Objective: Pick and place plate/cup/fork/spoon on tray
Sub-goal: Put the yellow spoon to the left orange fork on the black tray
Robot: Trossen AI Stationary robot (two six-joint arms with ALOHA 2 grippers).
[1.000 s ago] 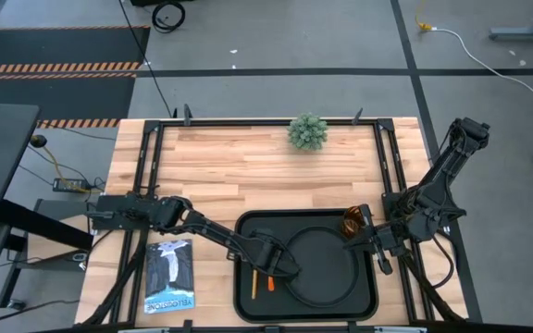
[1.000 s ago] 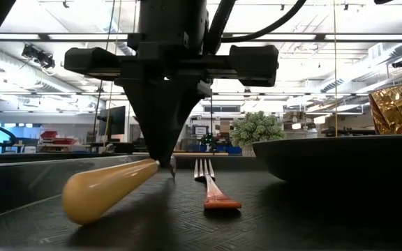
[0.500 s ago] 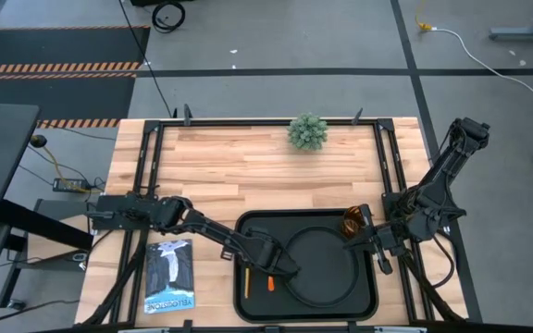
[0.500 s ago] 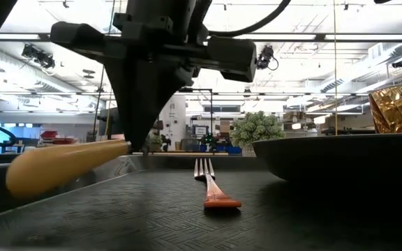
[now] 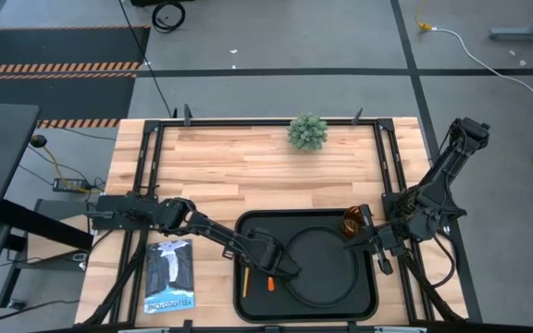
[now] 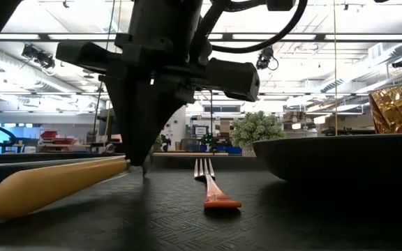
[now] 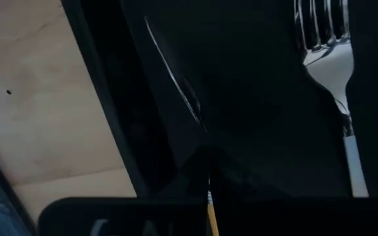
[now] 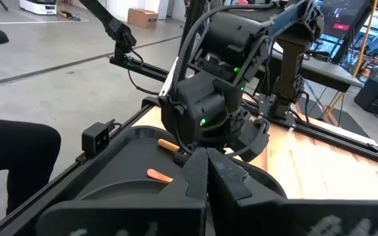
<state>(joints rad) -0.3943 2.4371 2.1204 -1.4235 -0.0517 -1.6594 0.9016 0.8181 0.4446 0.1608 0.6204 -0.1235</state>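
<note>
On the tray, beside the plate, my left claw pinches the spoon near its head, handle sloping down. If I let go from this tilt it could bounce against the fork. My right claw sits closed by the cup.

One tray; one plate; one cup; one fork; one spoon; one potted plant; one booklet; one wooden counter. Two arms, each with one claw: left claw, right claw.
</note>
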